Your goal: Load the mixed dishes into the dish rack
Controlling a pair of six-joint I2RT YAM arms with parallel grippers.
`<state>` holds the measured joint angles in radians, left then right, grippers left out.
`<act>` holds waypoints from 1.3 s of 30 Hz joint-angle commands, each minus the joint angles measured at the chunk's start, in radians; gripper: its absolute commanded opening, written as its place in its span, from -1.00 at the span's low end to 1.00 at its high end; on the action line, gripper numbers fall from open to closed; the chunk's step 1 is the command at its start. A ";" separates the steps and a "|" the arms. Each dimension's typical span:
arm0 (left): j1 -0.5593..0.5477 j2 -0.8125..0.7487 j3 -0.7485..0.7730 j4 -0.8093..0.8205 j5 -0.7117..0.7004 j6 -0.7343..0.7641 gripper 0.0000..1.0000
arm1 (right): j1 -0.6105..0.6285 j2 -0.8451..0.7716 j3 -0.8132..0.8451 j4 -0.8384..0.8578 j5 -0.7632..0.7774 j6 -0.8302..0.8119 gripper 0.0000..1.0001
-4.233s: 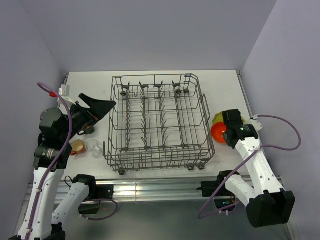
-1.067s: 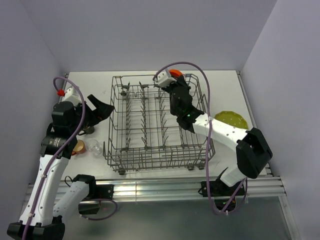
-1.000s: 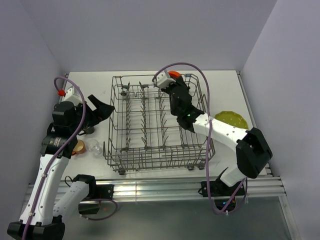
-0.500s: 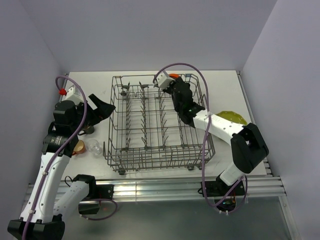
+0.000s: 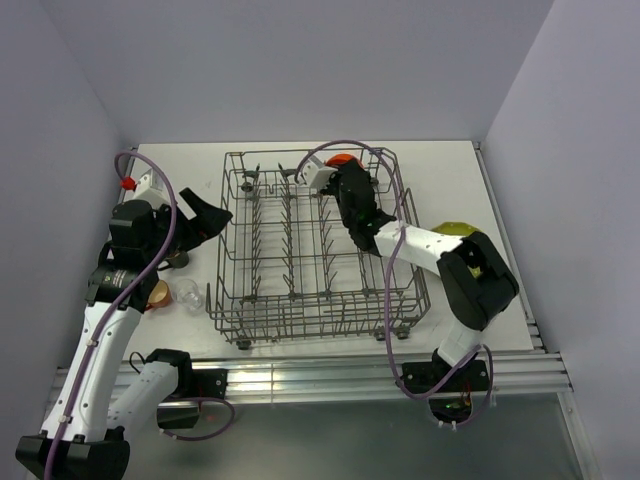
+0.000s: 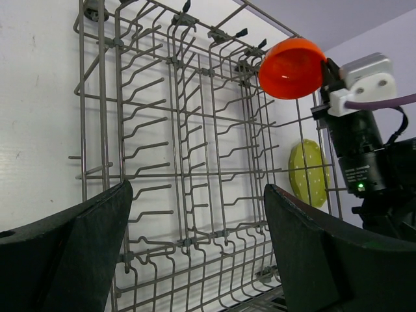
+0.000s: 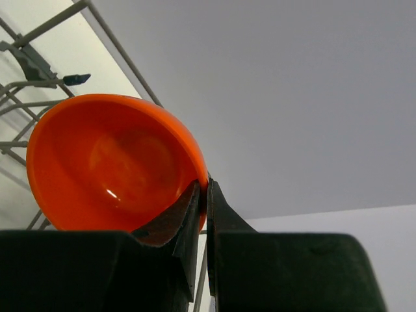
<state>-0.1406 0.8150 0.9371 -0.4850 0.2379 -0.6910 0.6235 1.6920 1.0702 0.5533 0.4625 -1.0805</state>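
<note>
The grey wire dish rack [image 5: 313,152] stands mid-table and holds no dishes. My right gripper [image 5: 338,172] is shut on the rim of the orange bowl [image 5: 343,160], holding it tilted above the rack's far right part. The right wrist view shows the fingers [image 7: 195,208] pinching the bowl's edge [image 7: 110,162]. The left wrist view shows the bowl [image 6: 291,67] over the rack [image 6: 195,162]. My left gripper [image 5: 205,220] is open and empty, left of the rack. The yellow-green plate [image 5: 455,230] lies right of the rack. The pale green cup is out of view.
A dark brown mug [image 5: 178,260], a small orange cup [image 5: 157,293] and a clear glass [image 5: 187,293] stand on the table left of the rack, below my left gripper. The plate also shows in the left wrist view [image 6: 305,172]. Walls close the table on three sides.
My right arm lifted the orange bowl from beside the plate and carried it over the rack's far right part, lately shifting slightly left. The left arm moved down a little.
</note>
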 commanded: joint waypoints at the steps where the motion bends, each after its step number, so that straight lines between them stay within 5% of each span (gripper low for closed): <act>1: 0.004 -0.013 0.029 0.019 -0.003 0.031 0.78 | -0.004 0.012 -0.025 0.201 -0.002 -0.126 -1.00; 12: 0.004 -0.008 0.009 0.037 0.006 0.036 0.78 | -0.016 0.054 -0.177 0.520 -0.084 -0.352 -1.00; 39: 0.004 -0.036 -0.018 0.057 0.012 0.031 0.79 | 0.035 0.017 -0.322 0.467 -0.153 -0.421 -1.00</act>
<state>-0.1406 0.8055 0.9165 -0.4606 0.2417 -0.6712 0.6540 1.7317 0.7689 1.0302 0.2932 -1.4975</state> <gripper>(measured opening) 0.891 0.105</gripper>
